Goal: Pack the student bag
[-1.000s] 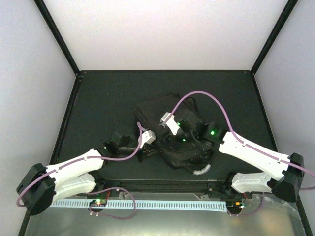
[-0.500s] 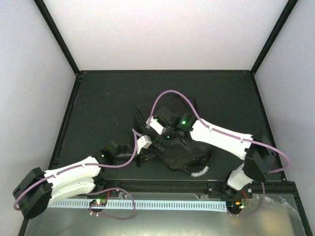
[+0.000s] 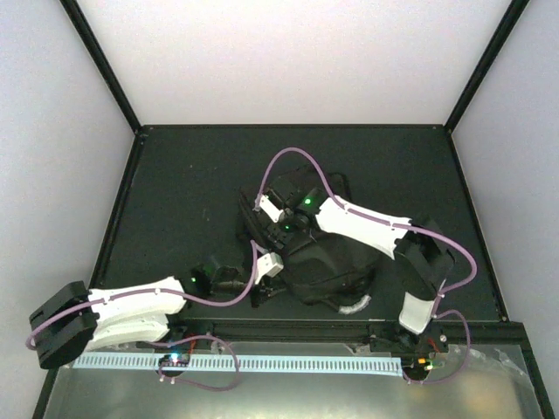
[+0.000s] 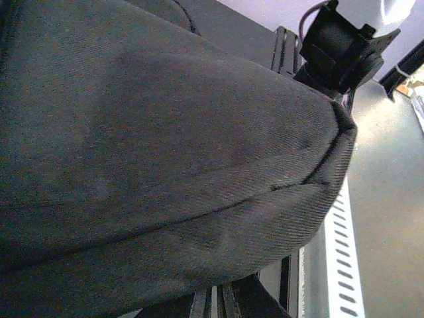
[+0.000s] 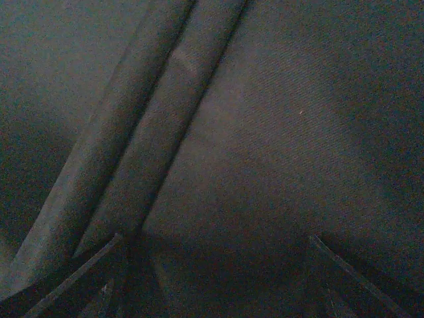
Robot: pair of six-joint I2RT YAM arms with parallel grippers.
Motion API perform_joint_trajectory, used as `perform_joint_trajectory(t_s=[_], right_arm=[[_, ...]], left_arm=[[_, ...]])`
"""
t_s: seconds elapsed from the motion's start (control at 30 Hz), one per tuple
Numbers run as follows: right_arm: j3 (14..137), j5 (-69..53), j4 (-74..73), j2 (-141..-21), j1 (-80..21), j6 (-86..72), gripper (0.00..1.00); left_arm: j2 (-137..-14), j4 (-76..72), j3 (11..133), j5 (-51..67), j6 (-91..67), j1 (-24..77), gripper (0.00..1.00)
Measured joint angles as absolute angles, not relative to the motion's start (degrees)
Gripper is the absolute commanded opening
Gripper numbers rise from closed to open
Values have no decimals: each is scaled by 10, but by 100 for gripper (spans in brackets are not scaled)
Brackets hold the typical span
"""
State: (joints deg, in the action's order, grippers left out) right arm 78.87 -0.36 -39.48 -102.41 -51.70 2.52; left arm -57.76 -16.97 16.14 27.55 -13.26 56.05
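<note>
Left jaws pressed together at near-left edge of student bag [image 3: 327,262]; right jaws spread over far-left edge.

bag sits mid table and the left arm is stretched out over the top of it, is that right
Not quite: the top view shows the right arm stretched out over the bag, which does sit mid table. The left arm lies low at the bag's near left edge.
</note>
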Motion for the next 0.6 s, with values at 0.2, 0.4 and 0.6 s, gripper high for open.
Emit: perform_joint_trajectory(t_s=[0.2,0.4,0.6], right_arm=[[812,-3,-389,-1049,-507,25,77],[842,-8,-390,-1077,-498,25,77],[858,-18,-389,-1093,-497,23,76]], left_arm=[[-595,-144,194,232,-109,615,1],[-664,-83,277,199,-56,681,2],[-703,-48,311,190,-11,713,2]])
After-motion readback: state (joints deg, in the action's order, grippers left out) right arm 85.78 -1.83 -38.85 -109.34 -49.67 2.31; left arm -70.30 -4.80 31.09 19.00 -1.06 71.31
